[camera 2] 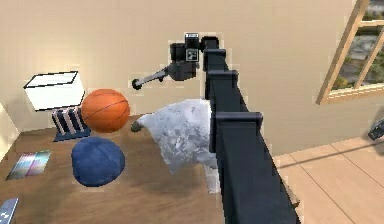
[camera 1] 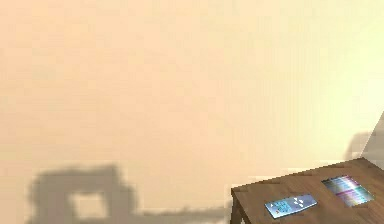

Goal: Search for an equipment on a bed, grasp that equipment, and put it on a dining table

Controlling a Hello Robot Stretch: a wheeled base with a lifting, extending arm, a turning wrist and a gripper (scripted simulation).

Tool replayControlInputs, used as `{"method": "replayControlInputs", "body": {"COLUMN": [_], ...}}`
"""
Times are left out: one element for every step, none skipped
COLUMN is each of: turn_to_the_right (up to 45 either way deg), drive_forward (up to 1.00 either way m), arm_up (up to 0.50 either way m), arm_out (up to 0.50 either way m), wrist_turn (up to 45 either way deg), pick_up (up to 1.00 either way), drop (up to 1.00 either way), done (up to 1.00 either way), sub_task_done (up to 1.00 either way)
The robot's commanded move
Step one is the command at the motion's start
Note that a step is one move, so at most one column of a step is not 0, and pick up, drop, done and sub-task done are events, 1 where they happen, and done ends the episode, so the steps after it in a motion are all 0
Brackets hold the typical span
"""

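An orange basketball (camera 2: pixel 105 110) rests on the brown wooden table (camera 2: pixel 150 195) in the arm side view's left half. My arm (camera 2: pixel 235 120) reaches out over the table, and the gripper (camera 2: pixel 140 82) ends just above and right of the ball, against the beige wall. Whether it touches the ball or holds anything I cannot tell. The table's corner (camera 1: pixel 262 195) also shows at the forward view's bottom right.
A white-shaded lamp (camera 2: pixel 55 92), a round blue cushion (camera 2: pixel 98 160), a crumpled grey-white cloth (camera 2: pixel 180 135) and a colourful flat thing (camera 2: pixel 30 165) share the table. A window (camera 2: pixel 358 55) is at the right. A small blue device (camera 1: pixel 290 206) and a colourful flat thing (camera 1: pixel 347 187) lie on the table corner.
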Motion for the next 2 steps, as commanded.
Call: {"method": "replayControlInputs", "body": {"turn_to_the_right": [0.0, 0.0], "drive_forward": [0.0, 0.0], "arm_up": [0.0, 0.0], "arm_out": [-0.08, 0.0], "wrist_turn": [0.0, 0.0], "pick_up": [0.0, 0.0], "drop": [0.0, 0.0], "done": [0.0, 1.0], "sub_task_done": [0.0, 0.0]}}
